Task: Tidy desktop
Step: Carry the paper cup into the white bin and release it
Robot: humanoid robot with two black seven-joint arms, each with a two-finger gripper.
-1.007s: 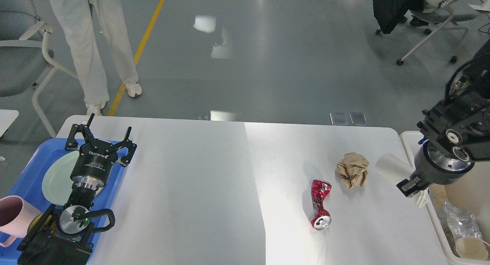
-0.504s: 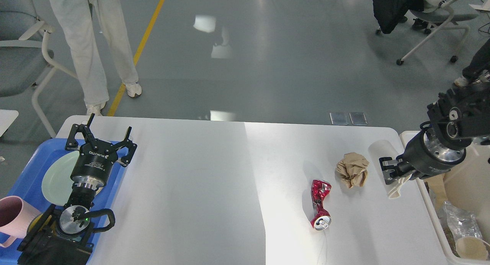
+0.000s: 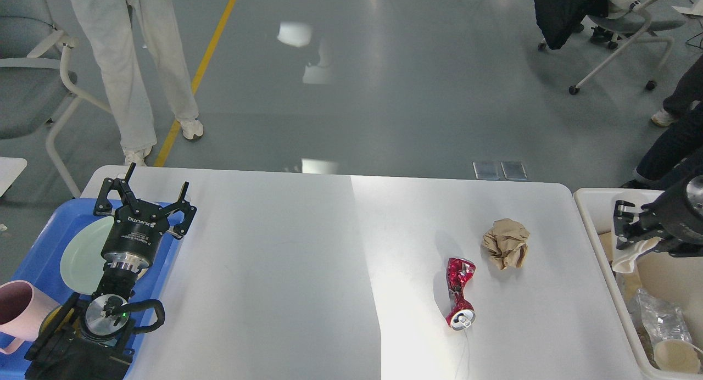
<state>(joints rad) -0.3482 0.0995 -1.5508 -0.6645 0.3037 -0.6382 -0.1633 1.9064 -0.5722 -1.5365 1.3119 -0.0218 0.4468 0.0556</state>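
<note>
Two bits of rubbish are left on the desktop (image 3: 285,270) now: a crushed red soda can (image 3: 459,293) and a crumpled brown paper ball (image 3: 506,242), sitting just beside each other right of centre in the frame. The big change over the last second is the right gripper (image 3: 631,234). It was over the right end of the desktop with a squashed white paper cup (image 3: 626,256) pinched in its fingers, and it has now swung out past the table edge, so it hangs over the white bin (image 3: 589,204) at the right edge of the frame. Fingers look clamped on the cup, nothing dropped yet (the cup dangles just inside the bin's rim).

Left gripper (image 3: 144,196) hasn't budged in all three frames, fingers spread wide and holding nothing, parked at the far edge of the blue tray (image 3: 38,253) in the lower left, above the pale green plate (image 3: 82,253).

My read: one release and that cup is done, then the paper ball looks like the closest next grab.
</note>
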